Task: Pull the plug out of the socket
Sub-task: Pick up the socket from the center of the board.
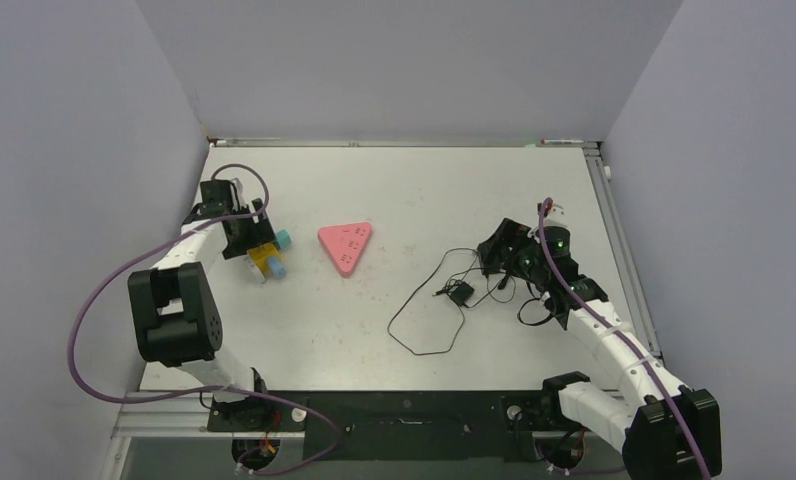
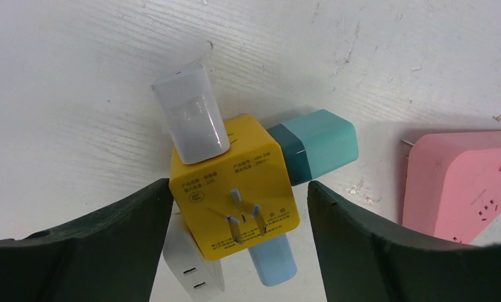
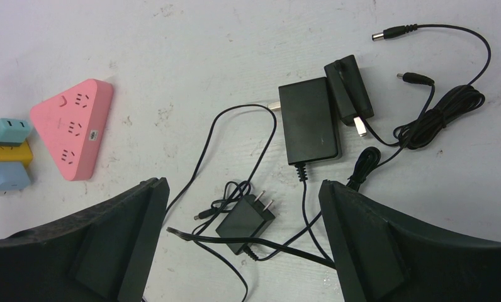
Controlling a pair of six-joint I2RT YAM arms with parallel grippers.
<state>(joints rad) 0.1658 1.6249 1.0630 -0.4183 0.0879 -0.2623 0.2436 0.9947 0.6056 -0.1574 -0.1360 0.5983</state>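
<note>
The left arm (image 1: pixel 189 300) has white tube links and blocky black joint housings. A purple cable (image 1: pixel 84 320) loops out from it toward nine o'clock. The right arm (image 1: pixel 614 350) is built alike, with a matching cable (image 1: pixel 674 400) along its links and small green lights (image 1: pixel 546 240) on its black wrist at eleven o'clock. The left fingers (image 2: pixel 78 258) and right fingers (image 3: pixel 424 245) are matt, dark wedges.

White table (image 1: pixel 404 190), plain grey walls (image 1: pixel 404 60), even light

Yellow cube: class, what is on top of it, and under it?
On the yellow cube, metal prongs face the camera; plugs project from its sides. Whatever lies beneath is hidden by the cube.
</note>
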